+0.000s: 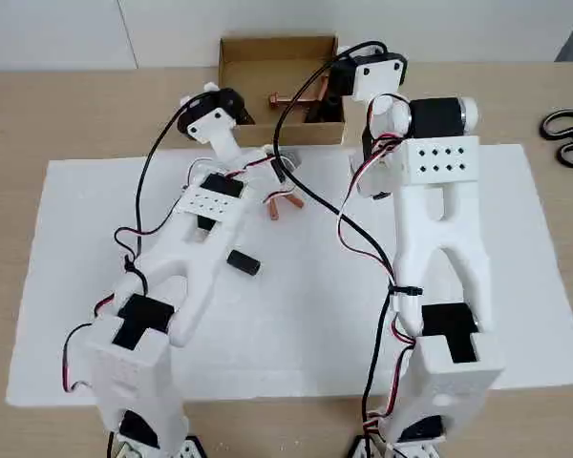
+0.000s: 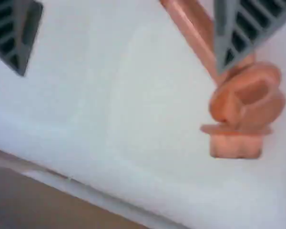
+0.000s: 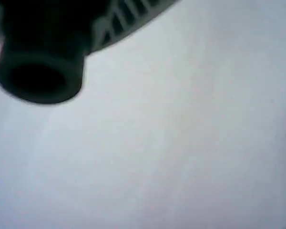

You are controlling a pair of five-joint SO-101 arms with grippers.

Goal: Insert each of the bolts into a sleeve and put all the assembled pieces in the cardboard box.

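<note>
Several copper bolts lie in a small pile on the white mat, a little in front of the cardboard box. My left gripper hangs just over them, open. In the left wrist view its grey fingers stand wide apart, and one of them crosses a bolt's shaft. My right gripper is low over the mat to the right of the pile, shut on a black sleeve whose open end shows. Another black sleeve lies loose mid-mat. A bolt fitted in a sleeve lies in the box.
Scissors lie on the wooden table at the far right, off the mat. The mat's near edge shows with the table beyond it. A black cable runs from the right arm across the mat's middle.
</note>
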